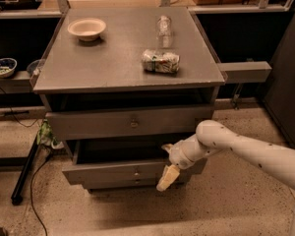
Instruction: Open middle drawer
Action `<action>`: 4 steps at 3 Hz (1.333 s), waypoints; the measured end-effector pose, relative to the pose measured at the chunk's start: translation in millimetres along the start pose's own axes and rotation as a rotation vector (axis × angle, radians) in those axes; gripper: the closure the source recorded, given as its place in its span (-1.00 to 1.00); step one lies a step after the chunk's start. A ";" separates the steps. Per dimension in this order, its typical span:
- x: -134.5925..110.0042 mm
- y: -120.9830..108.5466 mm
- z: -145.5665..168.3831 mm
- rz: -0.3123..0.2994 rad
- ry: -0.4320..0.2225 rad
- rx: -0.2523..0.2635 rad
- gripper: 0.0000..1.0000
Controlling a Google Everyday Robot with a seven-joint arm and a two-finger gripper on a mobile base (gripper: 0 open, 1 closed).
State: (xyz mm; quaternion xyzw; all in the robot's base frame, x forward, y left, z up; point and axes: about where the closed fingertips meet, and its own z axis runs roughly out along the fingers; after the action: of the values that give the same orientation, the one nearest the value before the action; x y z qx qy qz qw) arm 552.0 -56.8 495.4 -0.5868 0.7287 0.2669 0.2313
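Hanging beside one pulled-out middle drawer point(113, 171): one gripper point(165, 171).
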 end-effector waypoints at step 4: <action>11.9 6.4 42.2 -0.030 0.061 -0.061 -0.93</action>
State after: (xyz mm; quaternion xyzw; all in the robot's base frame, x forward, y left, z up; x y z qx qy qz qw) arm 544.3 -36.6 456.7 -0.6122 0.7182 0.2675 0.1948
